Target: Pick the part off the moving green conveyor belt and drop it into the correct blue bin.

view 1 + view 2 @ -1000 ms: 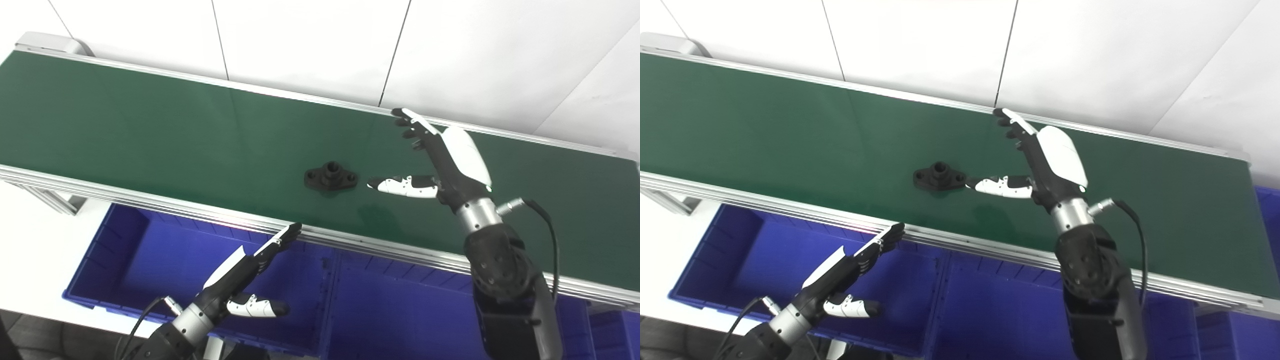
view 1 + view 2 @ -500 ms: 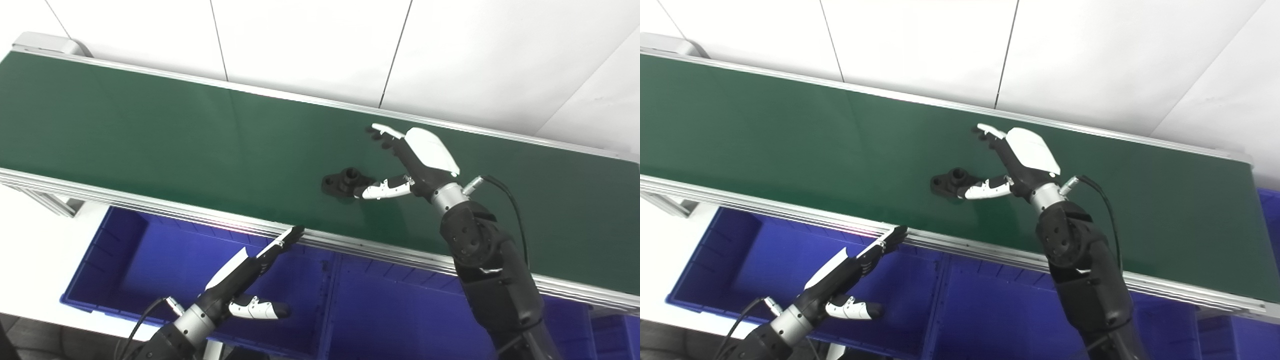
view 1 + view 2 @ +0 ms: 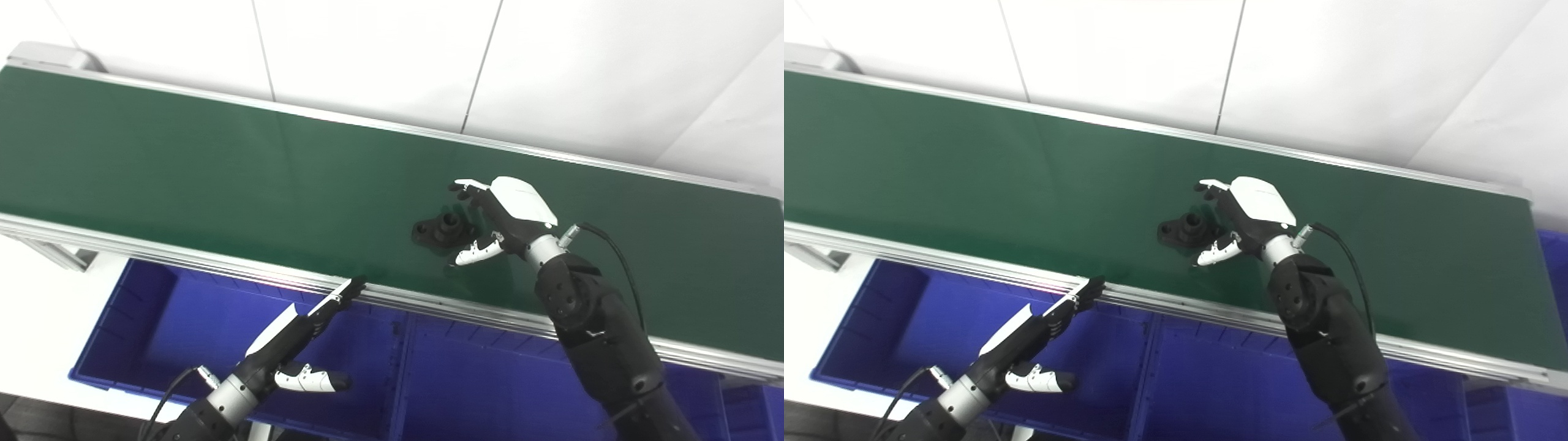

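Note:
A small black flanged part [image 3: 440,229] with a raised round boss lies on the green conveyor belt [image 3: 184,159], a little right of its middle. My right hand [image 3: 505,214] is low over the belt just right of the part, open, with its fingers curved past the part's far side and its thumb on the near side. The part still rests on the belt. My left hand [image 3: 300,337] hovers open over the left blue bin [image 3: 184,306], below the belt's near rail.
A second blue bin [image 3: 478,392] adjoins the first below the belt's near aluminium rail [image 3: 184,263]. Another blue bin edge shows at far right [image 3: 1552,257]. A white tiled wall lies beyond the belt's far rail.
The part has ridden the belt to the right. My right hand has come down and left, from raised and apart to cupping around the part. My left hand has hardly moved.

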Motion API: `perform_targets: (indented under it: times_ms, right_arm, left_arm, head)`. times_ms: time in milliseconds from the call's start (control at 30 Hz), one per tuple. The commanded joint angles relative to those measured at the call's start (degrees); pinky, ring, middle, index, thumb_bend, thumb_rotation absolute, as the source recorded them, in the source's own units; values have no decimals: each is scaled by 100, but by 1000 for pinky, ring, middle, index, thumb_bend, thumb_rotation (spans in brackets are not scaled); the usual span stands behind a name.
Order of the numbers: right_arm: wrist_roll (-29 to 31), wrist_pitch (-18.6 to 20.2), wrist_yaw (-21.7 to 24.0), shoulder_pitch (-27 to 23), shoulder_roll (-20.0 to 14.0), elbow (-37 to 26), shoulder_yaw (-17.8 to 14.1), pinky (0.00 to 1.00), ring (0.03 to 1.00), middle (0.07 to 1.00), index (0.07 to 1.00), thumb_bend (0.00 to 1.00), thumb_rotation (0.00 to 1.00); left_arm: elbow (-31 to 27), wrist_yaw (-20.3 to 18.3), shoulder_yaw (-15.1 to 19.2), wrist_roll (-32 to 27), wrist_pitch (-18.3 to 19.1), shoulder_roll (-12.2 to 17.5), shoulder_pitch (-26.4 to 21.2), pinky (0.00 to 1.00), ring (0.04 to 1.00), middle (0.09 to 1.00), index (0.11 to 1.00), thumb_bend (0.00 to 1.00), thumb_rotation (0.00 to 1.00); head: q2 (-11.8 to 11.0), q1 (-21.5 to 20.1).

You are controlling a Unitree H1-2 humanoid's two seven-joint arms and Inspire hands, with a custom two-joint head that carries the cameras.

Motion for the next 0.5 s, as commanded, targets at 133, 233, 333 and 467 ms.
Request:
perform_targets:
  times_ms: [133, 233, 333, 467]
  right_arm:
    - [-75, -322, -333, 35, -76, 98, 155, 460, 535, 591, 787, 639, 1]
    - [-155, -358, -494, 61, -93, 170, 259, 336, 414, 500, 763, 566, 0]
    - [-129, -410, -604, 77, -106, 222, 328, 291, 370, 484, 726, 558, 0]
    - [-154, -448, -807, 150, -79, 252, 361, 247, 318, 477, 685, 555, 0]
  left_arm:
    - [-158, -174, 133, -197, -213, 12, 8, 978, 1000, 1000, 1000, 851, 646]
    - [-158, -271, 208, -245, -213, -17, 22, 988, 1000, 1000, 1000, 846, 641]
    - [-171, -319, 266, -239, -212, -41, 36, 999, 1000, 1000, 1000, 849, 634]
    - [-197, -296, 306, -146, -212, -57, 50, 1000, 1000, 1000, 1000, 852, 641]
  head:
    - [7, -119]
    - [30, -239]
    - [49, -293]
    - [49, -293]
